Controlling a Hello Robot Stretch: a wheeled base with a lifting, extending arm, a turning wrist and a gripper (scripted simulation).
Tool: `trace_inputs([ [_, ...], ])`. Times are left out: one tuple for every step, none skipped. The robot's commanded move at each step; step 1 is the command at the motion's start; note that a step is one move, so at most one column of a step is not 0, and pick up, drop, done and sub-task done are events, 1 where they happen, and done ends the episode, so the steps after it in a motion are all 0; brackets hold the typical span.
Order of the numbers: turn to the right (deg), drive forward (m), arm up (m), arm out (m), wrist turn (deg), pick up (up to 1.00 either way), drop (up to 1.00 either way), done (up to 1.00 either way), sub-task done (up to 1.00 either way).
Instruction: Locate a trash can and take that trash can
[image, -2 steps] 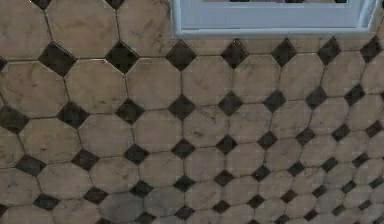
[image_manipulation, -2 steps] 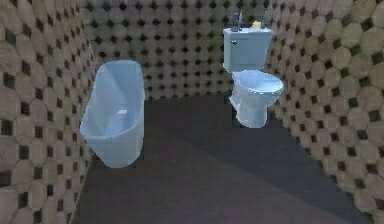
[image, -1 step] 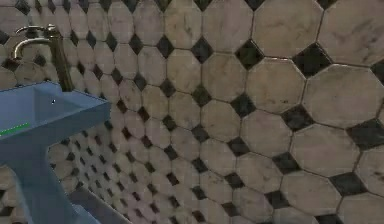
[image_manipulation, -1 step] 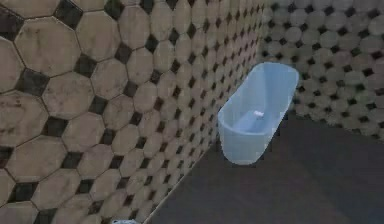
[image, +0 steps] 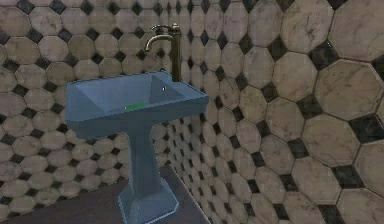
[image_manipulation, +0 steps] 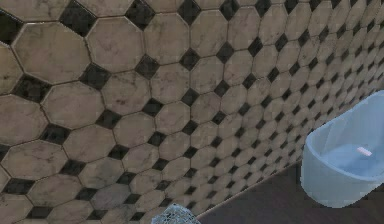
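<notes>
Sink (image: 100, 112), blue, square-edged basin, standing against the tiled wall (image: 300, 100) left of the middle of the forward view. The basin is seen from above and somewhat from one side, with its near rim lower in the picture than its back rim.

Pedestal (image: 145, 180), blue like the basin. It rises from a flared foot on the floor (image: 192, 198) to the underside of the sink.

Tap (image: 177, 55), brass-coloured, a tall upright stem at the back rim of the sink, toward its right corner. The curved spout reaches left over the basin.

Green speck (image: 131, 104), small, lying inside the basin near its front edge. Its kind cannot be told.

Wall, forward view: large pale marbled eight-sided tiles with small black squares between them. It runs behind the sink and along the right side of the picture, and the two faces meet in a corner behind the tap.

Wall, arm side view (image_manipulation: 150, 100): the same tiling, close at the left and receding to the right.

Floor, arm side view (image_manipulation: 270, 205): dark and plain, a wedge at the lower right.

Tub-like vessel (image_manipulation: 345, 160), pale blue-white with a rounded rim, resting on the dark floor near the wall and cut off by the arm side view's right edge.

Grey speckled shape (image_manipulation: 175, 213), small, at the bottom edge of the arm side view, at the foot of the wall. Its kind cannot be told.

Trash can: its place cannot be told from these pictures.

Claw: its state cannot be told.
</notes>
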Motion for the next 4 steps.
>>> trace_inputs([
  [0.0,0.0,0.08,0.0,0.0,0.0,0.0,0.0,0.0],
  [0.0,0.0,0.0,0.08,0.0,0.0,0.0,0.0,0.0],
  [0.0,0.0,0.0,0.0,45.0,0.0,0.0,0.0,0.0],
  [0.0,0.0,0.0,0.0,45.0,0.0,0.0,0.0,0.0],
])
